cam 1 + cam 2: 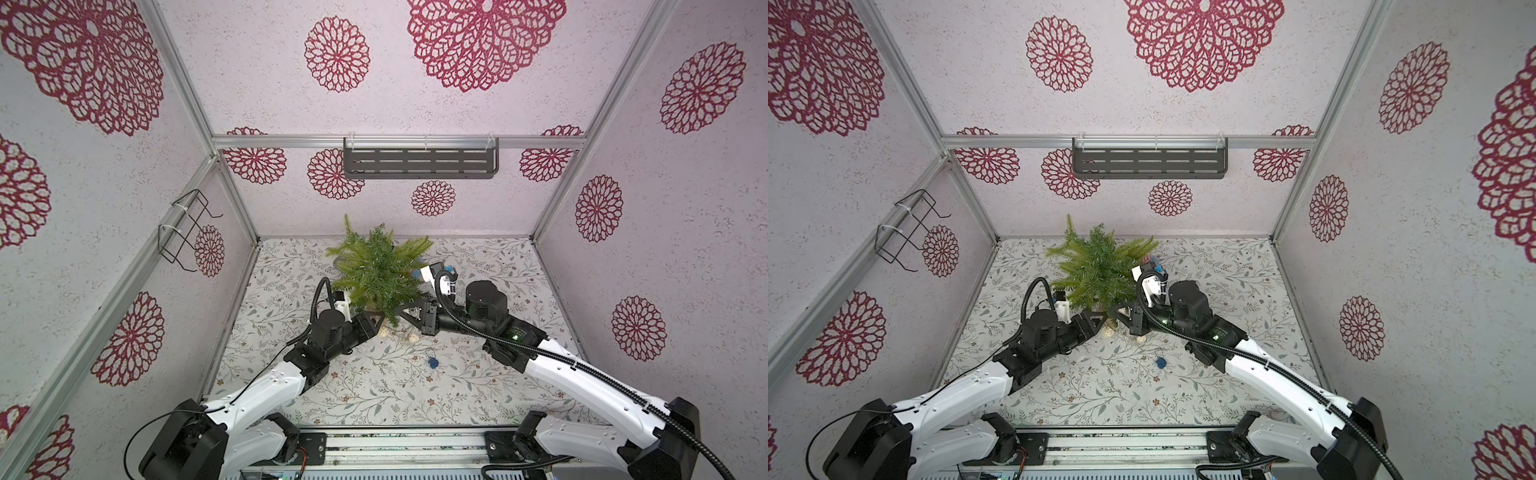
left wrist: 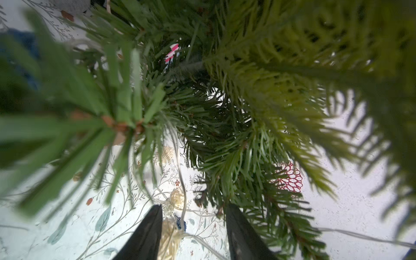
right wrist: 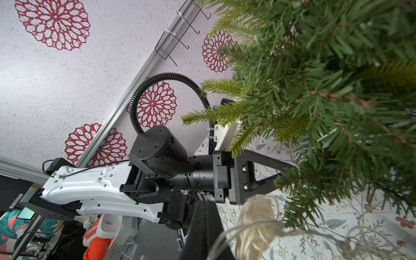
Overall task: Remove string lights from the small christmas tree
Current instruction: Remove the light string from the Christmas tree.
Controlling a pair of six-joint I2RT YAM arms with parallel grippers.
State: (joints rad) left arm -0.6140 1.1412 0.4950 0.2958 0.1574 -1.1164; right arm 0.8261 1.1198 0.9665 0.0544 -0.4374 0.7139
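Left gripper (image 2: 194,209) is poking under the one small christmas tree (image 1: 380,270) from its 7 o'clock, jaws parted, one cream ball (image 2: 168,238) brushing a finger. Tree's standing at the table's (image 1: 374,390) 12 o'clock. String lights (image 1: 413,337) are trailing at its 6 o'clock, one blue ball (image 1: 432,362) showing. Right gripper (image 1: 404,312) is sitting clenched at 5 o'clock; can't tell if it's pinching wire.

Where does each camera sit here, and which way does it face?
Top views: high behind the robot, looking down at the small christmas tree; both arms, left claw and right claw show.
Left wrist: looks through the lower branches; its two fingers flank the string lights.
Right wrist: beside the tree, faces the left arm; one own finger shows.
Shared: both wrist views show tree and string lights.
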